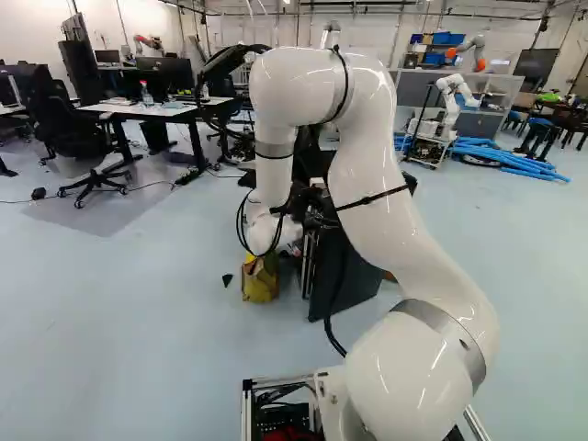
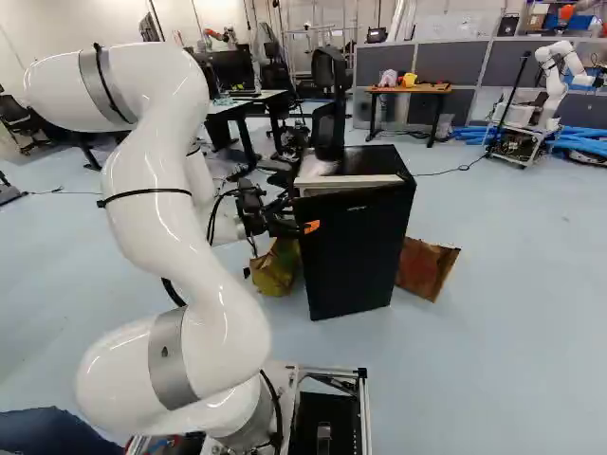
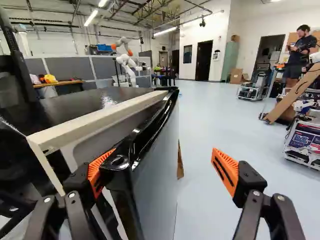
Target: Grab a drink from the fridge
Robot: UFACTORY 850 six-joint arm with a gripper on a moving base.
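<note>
In the right base view my gripper (image 2: 286, 226) is at the upper front edge of the black fridge (image 2: 356, 251), on the side towards my arm. The fridge door (image 3: 159, 175) stands slightly ajar, with a gap between it and the pale rim (image 3: 95, 116) of the body. In the wrist view my gripper (image 3: 161, 167) is open. One finger sits in that gap, its orange pad (image 3: 98, 172) close against the door's inner edge. The other finger is well apart from the door's outer face. The inside of the fridge is hidden, and no drink shows.
A yellow-brown bag (image 2: 275, 267) and a brown paper bag (image 2: 427, 268) stand on the floor on either side of the fridge. An office chair (image 2: 329, 104) is behind it. Farther back are a wooden table (image 2: 410, 89), another robot (image 2: 553, 85) and blue tubes (image 1: 514, 158).
</note>
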